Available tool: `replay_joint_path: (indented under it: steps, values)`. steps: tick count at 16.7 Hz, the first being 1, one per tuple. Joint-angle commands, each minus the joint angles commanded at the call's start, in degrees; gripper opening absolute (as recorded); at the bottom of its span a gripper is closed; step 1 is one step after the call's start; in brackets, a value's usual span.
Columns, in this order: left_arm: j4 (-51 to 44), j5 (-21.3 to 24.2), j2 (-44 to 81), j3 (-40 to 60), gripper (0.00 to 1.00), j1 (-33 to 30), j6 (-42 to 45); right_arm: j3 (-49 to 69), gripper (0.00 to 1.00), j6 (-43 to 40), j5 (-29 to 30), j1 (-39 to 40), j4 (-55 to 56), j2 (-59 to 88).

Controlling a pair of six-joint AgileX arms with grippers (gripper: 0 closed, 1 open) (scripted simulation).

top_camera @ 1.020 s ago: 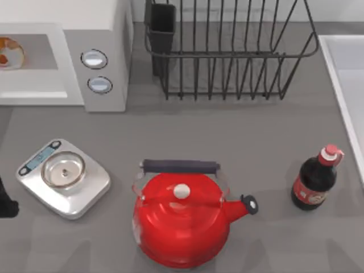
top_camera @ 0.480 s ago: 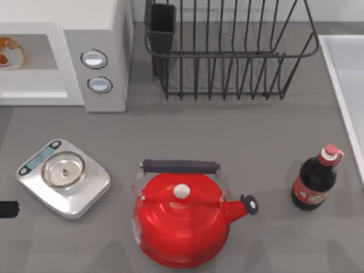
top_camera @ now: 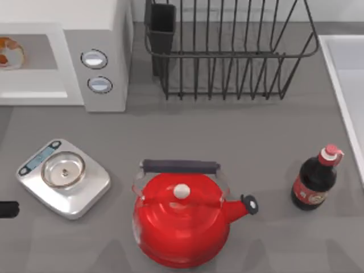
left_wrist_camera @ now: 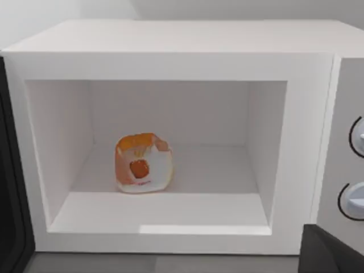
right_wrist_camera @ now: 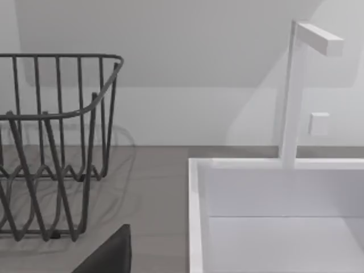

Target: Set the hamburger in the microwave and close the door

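The hamburger (left_wrist_camera: 142, 164) lies tilted on the floor of the open microwave (top_camera: 108, 57), at the upper left of the top view. The door (left_wrist_camera: 10, 216) stands swung open. A dark part of the left arm (top_camera: 8, 209) shows at the worktop's (top_camera: 227, 131) left edge; whether either arm's fingers are wide or narrow I cannot tell.

No lettering can be read anywhere. The dark bottle (top_camera: 314, 183), right of the red kettle (top_camera: 181, 219), wears a red label with pale marks (perhaps a brand, too small to make out). The scale (top_camera: 63, 177), left of the kettle, has a bluish display strip showing no legible digits.
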Motion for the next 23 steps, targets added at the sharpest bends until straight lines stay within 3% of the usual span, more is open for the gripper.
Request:
replay_joint_path:
  steps: [9,17,23]
  values:
    - [-0.1,-3.0,1.2,1.4,0.0,-2.9,0.0,0.0,1.0,0.0,0.0,0.0,0.0,0.0]
    - [10.1,-13.8,15.7,5.8,0.0,-13.9,0.2,0.0,1.0,0.0,0.0,0.0,0.0,0.0]
    - [11.3,-15.0,17.1,5.7,0.0,-15.0,0.2,0.0,1.0,0.0,0.0,0.0,0.0,0.0]
